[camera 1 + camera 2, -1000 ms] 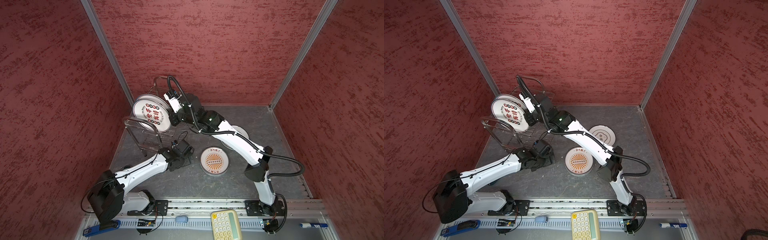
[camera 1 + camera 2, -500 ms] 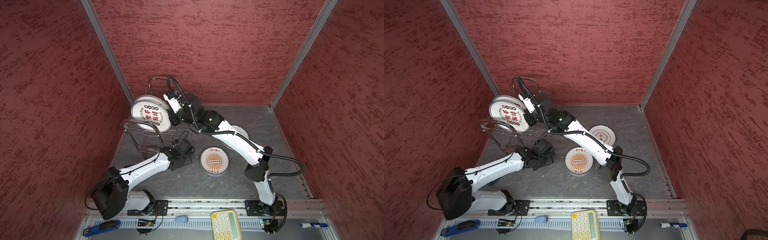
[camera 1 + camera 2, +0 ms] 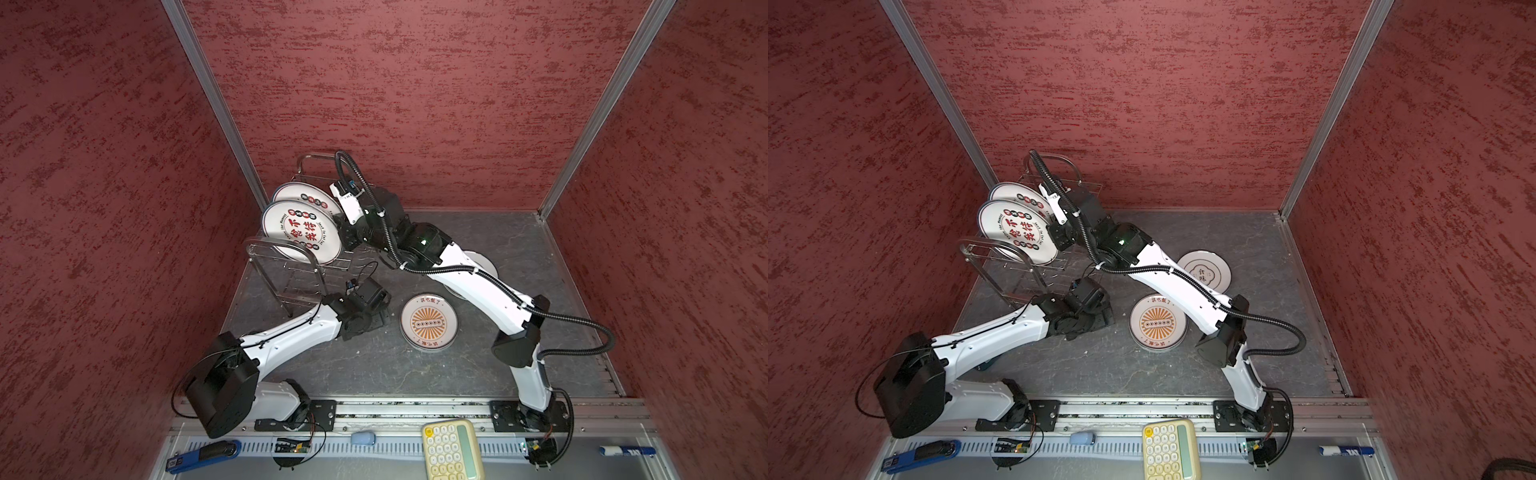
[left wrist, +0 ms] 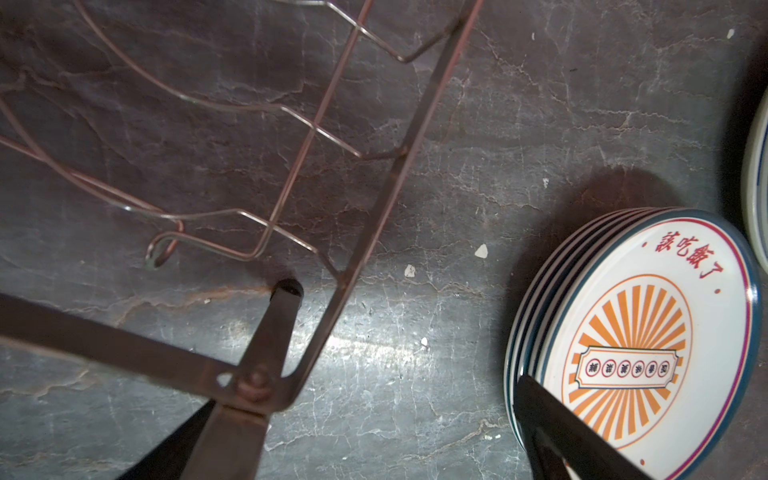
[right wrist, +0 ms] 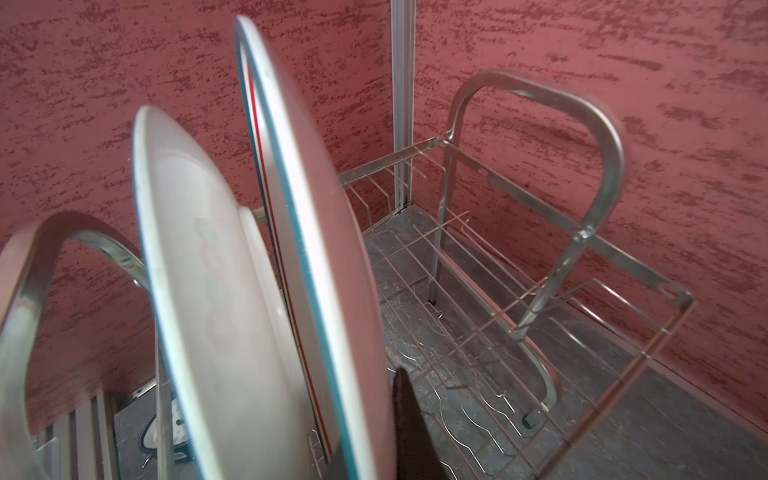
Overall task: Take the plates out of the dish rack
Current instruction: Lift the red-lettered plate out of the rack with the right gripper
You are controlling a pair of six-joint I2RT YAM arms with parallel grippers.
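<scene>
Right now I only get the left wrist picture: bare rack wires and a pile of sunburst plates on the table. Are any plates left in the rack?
Observer: Yes. Two red-character plates stand on edge in the dish rack, seen in both top views.
Visitor: Is anything holding them?
Observer: The right gripper is closed on one; the right wrist view shows a dark finger against that gripped plate's rim.
Visitor: And the white sliver at my picture's edge?
Observer: That is a flat plate lying on the table, dark characters in its middle, partly hidden by the right arm.
</scene>
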